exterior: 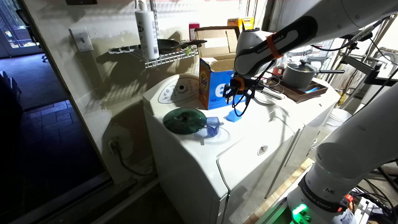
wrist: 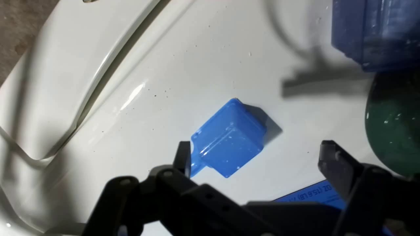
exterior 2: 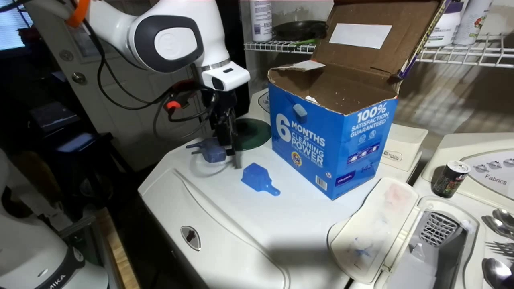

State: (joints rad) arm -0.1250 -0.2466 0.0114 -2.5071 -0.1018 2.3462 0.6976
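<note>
The robot's fingers are open, with a big wide gap between them. They hang over the top of a white machine. In the wrist view, a light blue scoop shows in that gap. It lies on the white machine, close to the finger on the left of that view, and that finger hides the end of its handle. The scoop makes a small dark shadow on its right side.

A dark blue scoop is near too. In both exterior views it is to the left of the light blue scoop. It sits by the edge of a round green dish — it is hard to tell if the two touch. A big blue soap box stands upright near the light blue scoop, with its brown flap up.

In an exterior view, a wire shelf on the far wall has a tall white bottle and a black pan on it. On the right, a gray pot with a long black handle sits in a brown tray.

In an exterior view, a black can stands upright on the right. Some forks and shiny spoons lie on the near side of it.
</note>
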